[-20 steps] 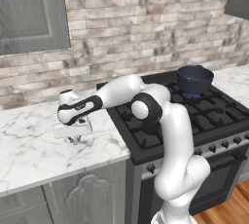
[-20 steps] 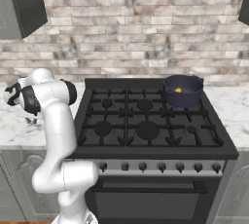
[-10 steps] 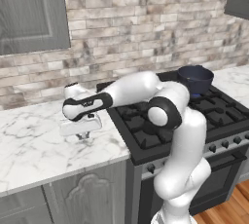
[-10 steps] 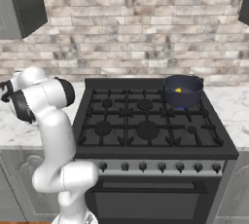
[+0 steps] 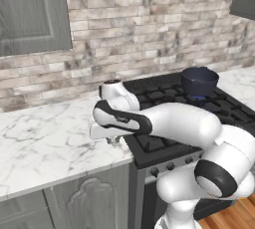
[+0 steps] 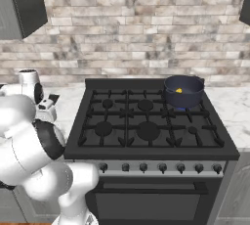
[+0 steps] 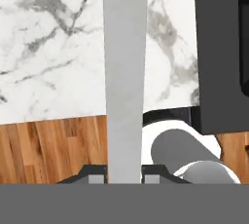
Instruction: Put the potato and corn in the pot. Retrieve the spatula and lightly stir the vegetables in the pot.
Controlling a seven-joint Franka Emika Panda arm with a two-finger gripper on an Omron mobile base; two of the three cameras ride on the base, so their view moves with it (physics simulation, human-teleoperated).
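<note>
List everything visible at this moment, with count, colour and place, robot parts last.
pot: one, dark blue-grey, on the stove's back right burner.
corn: one, yellow, a small patch showing inside the pot.
spatula: one, its grey handle running up from between the jaws in the hand view; the blade cannot be seen.
stove: one, black, with a row of knobs on the front, set between the counters.
counter: white marble, on both sides of the stove.
brick wall: grey-brown, behind the counter and stove.
cabinets: dark grey, on the wall above.
floor: wooden, brown, below.
gripper: one, dark jaws shut on the spatula handle, over the counter edge left of the stove.
arm: one, white with dark joints.
</note>
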